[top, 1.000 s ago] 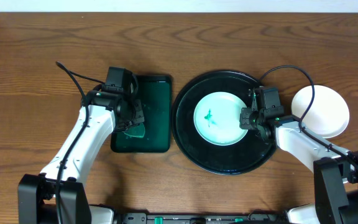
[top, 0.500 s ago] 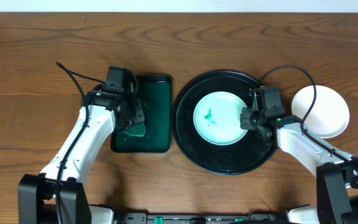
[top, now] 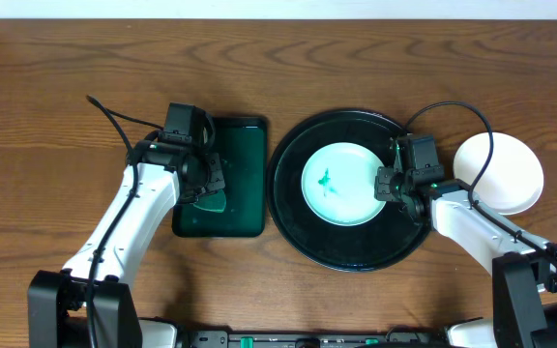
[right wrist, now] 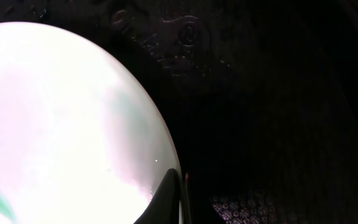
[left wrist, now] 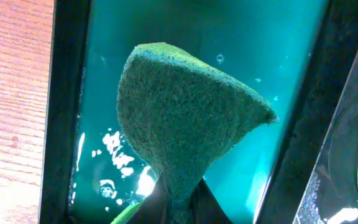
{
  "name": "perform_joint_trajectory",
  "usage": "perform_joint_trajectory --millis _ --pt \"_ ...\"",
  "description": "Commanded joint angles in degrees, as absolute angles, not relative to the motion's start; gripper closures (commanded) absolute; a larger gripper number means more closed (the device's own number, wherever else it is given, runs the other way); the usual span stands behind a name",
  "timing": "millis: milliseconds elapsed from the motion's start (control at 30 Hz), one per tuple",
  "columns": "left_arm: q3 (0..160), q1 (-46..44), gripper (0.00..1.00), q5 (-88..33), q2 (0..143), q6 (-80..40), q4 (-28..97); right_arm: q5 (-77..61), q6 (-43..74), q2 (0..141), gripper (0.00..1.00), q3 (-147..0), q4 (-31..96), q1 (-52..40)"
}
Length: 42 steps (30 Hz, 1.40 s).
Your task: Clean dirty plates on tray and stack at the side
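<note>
A white plate [top: 337,184] with a green smear [top: 325,181] lies in the middle of the round black tray [top: 288,222]. My right gripper [top: 383,184] is shut on the plate's right rim. In the right wrist view the rim [right wrist: 166,149] runs between the gripper's [right wrist: 182,200] dark fingers. My left gripper [top: 204,188] hangs over the small green tray [top: 245,174], shut on a green sponge [left wrist: 185,118]. The sponge fans out from the left gripper's [left wrist: 178,202] pinched jaws, above shallow water.
A clean white plate [top: 506,174] rests on the wooden table to the right of the black tray, close behind my right arm. The green tray's water [left wrist: 278,62] glints. Bare wood [left wrist: 14,93] lies left of that tray.
</note>
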<state>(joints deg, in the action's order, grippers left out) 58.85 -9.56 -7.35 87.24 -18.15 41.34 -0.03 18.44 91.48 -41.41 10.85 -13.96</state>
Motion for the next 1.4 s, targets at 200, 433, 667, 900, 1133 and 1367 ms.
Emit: perform_joint_trajectory --millis 200,433,667,900,1133,1367 --pt "59.1 -9.7 0.93 -7.5 87.1 -18.2 40.6 0.6 18.6 91.1 0.99 -43.4 17.9 -14.3" --pt "59.1 -9.7 0.93 -7.5 87.1 -18.2 40.4 0.6 18.2 91.1 0.99 -45.7 22.3 -14.3" --pt "59.1 -9.7 0.93 -7.5 87.1 -18.2 40.4 0.6 18.2 91.1 0.96 -45.7 22.1 -14.3" --pt "59.1 -9.7 0.93 -7.5 87.1 -17.6 40.4 0.6 18.2 91.1 0.81 -45.7 21.9 -14.3" --pt "59.1 -9.7 0.93 -7.5 87.1 -16.8 40.2 0.6 18.1 91.3 0.72 -45.6 21.3 -14.3" --pt "59.1 -9.7 0.93 -7.5 87.1 -13.7 40.2 0.6 17.5 93.4 0.87 -45.2 18.6 -14.3"
